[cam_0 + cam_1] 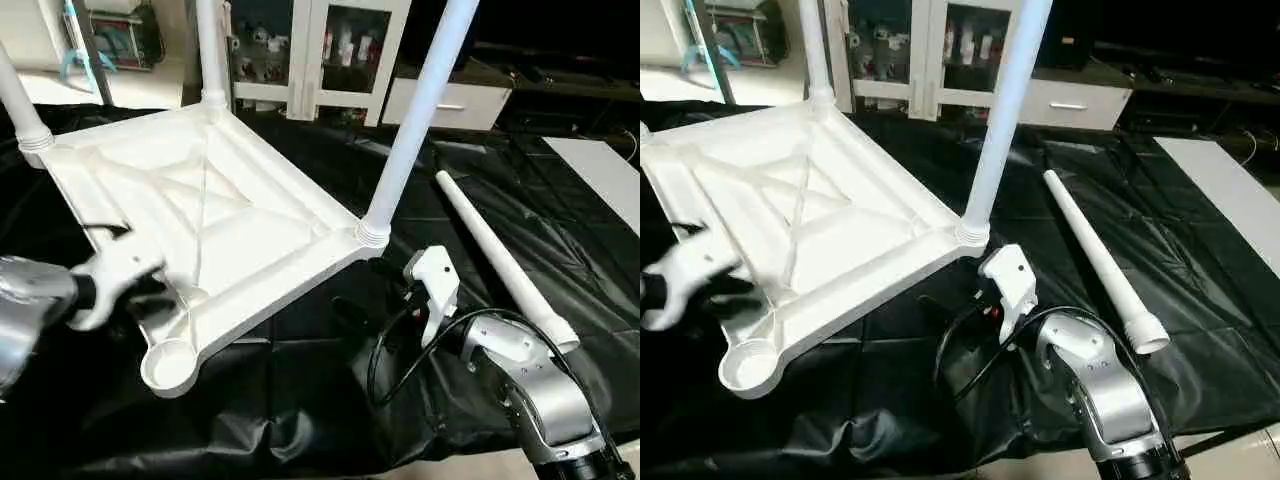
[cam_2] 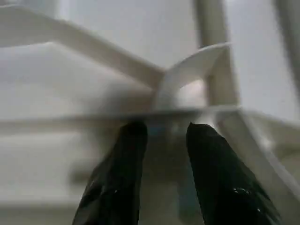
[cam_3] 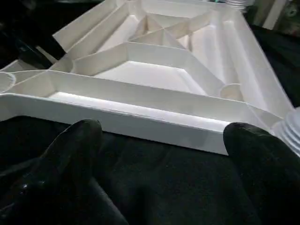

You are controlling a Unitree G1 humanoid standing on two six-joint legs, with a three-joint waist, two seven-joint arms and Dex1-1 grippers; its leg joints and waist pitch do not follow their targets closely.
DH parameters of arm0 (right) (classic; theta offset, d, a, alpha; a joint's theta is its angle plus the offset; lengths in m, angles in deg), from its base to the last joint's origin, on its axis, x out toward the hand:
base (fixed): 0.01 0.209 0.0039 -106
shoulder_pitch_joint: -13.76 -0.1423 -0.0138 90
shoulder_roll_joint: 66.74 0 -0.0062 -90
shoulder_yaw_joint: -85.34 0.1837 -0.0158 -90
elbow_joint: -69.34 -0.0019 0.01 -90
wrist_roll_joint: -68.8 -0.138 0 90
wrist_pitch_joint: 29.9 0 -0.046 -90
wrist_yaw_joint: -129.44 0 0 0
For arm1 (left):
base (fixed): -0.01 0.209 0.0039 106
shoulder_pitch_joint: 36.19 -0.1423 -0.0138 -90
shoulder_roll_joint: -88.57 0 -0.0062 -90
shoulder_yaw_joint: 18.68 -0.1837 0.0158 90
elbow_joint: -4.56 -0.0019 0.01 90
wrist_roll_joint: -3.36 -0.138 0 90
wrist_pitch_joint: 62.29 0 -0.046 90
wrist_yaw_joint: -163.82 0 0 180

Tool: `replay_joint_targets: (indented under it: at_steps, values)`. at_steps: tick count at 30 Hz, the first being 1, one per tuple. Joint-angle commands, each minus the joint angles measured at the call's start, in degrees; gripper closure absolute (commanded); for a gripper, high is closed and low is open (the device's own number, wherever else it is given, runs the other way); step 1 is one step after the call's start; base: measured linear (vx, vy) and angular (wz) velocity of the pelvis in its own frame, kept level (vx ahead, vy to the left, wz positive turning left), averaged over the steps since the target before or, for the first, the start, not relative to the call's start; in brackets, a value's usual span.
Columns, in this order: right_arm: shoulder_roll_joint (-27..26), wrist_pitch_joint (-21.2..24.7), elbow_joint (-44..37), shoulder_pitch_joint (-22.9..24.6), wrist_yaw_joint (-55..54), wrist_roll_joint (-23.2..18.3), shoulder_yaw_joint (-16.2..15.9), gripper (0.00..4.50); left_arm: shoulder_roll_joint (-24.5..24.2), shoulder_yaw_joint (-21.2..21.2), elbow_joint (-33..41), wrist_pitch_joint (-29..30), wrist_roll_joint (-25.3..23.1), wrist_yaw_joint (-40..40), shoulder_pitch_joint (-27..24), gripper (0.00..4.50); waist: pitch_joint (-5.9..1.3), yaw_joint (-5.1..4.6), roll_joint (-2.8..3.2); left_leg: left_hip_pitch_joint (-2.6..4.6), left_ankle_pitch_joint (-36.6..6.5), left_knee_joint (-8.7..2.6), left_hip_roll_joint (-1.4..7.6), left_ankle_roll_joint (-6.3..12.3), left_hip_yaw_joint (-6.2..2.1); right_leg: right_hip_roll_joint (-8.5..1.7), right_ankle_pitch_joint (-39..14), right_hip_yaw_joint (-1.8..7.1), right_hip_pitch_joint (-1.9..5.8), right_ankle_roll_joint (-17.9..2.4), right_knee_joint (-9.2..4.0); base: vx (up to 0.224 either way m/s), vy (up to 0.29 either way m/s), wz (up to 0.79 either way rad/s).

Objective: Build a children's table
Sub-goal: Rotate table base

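Observation:
The white table top point(image 1: 250, 220) lies upside down on a black sheet, its ribbed X-braced underside facing up. Three white legs stand in its corner sockets: one at the near right point(image 1: 415, 110), one at the back point(image 1: 210, 50), one at the far left point(image 1: 15, 100). The near-left socket point(image 1: 170, 362) is empty. A loose fourth leg point(image 1: 495, 255) lies on the sheet to the right. My left gripper point(image 2: 164, 140) is partly open at a rib of the table top beside the empty socket. My right gripper point(image 3: 161, 140) stands wide open, just short of the top's near side rim point(image 3: 140, 117).
The black sheet point(image 1: 300, 400) covers the work surface. A white glass-door cabinet point(image 1: 320, 50) and a low drawer unit point(image 1: 445, 100) stand behind. A white panel point(image 1: 600, 170) lies at the far right. My right arm's black cable point(image 1: 400, 350) loops over the sheet.

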Motion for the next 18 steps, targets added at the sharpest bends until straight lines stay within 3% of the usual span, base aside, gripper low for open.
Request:
replay_joint_targets:
  at_steps: [1,6,7,8,10,12,13,15,18]
  values:
    - [0.76,0.91,-1.93,0.40,0.52,-0.52,-0.23,0.00,1.20,-1.92,0.35,-0.22,0.20,0.65,1.69,2.79,-3.09,0.22,1.83,0.86,-17.52,-5.23,2.32,-2.89,-0.85,-3.14,-16.43,3.18,2.05,-8.61,-2.79,0.000,0.000,0.00]
    - [0.94,0.46,-2.01,1.00,-0.19,0.09,0.23,0.00,6.97,-5.99,-0.10,0.69,0.25,0.03,5.53,2.79,-3.01,1.23,1.94,1.16,-18.94,-5.17,2.33,-3.52,-0.67,-3.19,-17.44,3.21,1.92,-8.50,-3.12,0.000,0.000,0.00]
    - [0.64,0.31,-1.78,0.88,-1.09,0.25,0.95,0.00,9.58,-6.72,-1.48,0.48,-0.15,-1.18,7.21,2.79,-3.00,1.40,2.75,1.24,-19.56,-5.18,2.29,-3.81,-0.79,-3.22,-17.54,3.22,1.92,-8.56,-3.06,0.000,0.000,0.00]
    - [0.57,0.29,-1.74,0.86,-1.28,0.28,1.11,0.00,10.14,-6.86,-1.76,0.41,-0.24,-1.46,7.55,2.79,-2.98,1.51,2.16,1.63,-21.30,-4.98,2.19,-3.75,-0.60,-3.10,-19.15,3.15,1.66,-8.23,-3.55,0.000,0.000,0.00]
    - [0.00,0.33,-1.65,0.65,-3.47,0.49,2.38,0.00,17.52,-6.71,-5.50,0.44,0.00,-5.90,11.59,2.79,-2.96,1.68,2.81,1.60,-21.41,-4.96,2.17,-3.59,-0.57,-3.27,-20.61,3.31,1.73,-8.07,-3.81,0.000,0.000,0.00]
    - [-0.12,0.37,-1.78,0.71,-4.16,0.68,2.75,0.00,20.38,-6.87,-7.30,0.04,-0.15,-7.78,13.26,2.79,-2.98,2.13,2.65,1.90,-21.47,-4.67,2.09,-3.36,-0.33,-3.14,-21.47,3.27,1.43,-7.77,-4.22,0.000,0.000,0.00]
    - [-0.24,0.40,-1.81,0.82,-4.55,0.69,3.01,0.00,22.09,-6.98,-8.71,-1.15,-0.25,-8.84,14.28,2.79,-3.07,2.57,2.80,1.83,-20.11,-4.63,2.14,-2.95,-0.39,-3.32,-20.92,3.43,1.59,-8.06,-4.02,0.000,0.000,0.00]
    - [-0.36,0.36,-1.92,1.08,-5.16,0.72,3.36,0.00,25.28,-6.68,-10.77,-1.88,0.12,-10.81,16.00,2.79,-3.20,2.47,3.03,0.69,-18.19,-4.91,2.15,-2.88,-0.76,-3.32,-20.19,3.32,2.52,-7.24,-3.69,0.000,0.000,0.00]
    - [-0.43,0.41,-2.06,1.21,-5.61,0.61,3.58,0.00,28.46,-5.96,-12.77,-2.63,0.87,-12.44,17.88,2.79,-3.41,2.39,2.93,0.65,-16.70,-4.67,2.04,-2.49,-0.66,-3.23,-17.94,3.30,2.52,-7.23,-3.63,0.000,0.000,0.00]
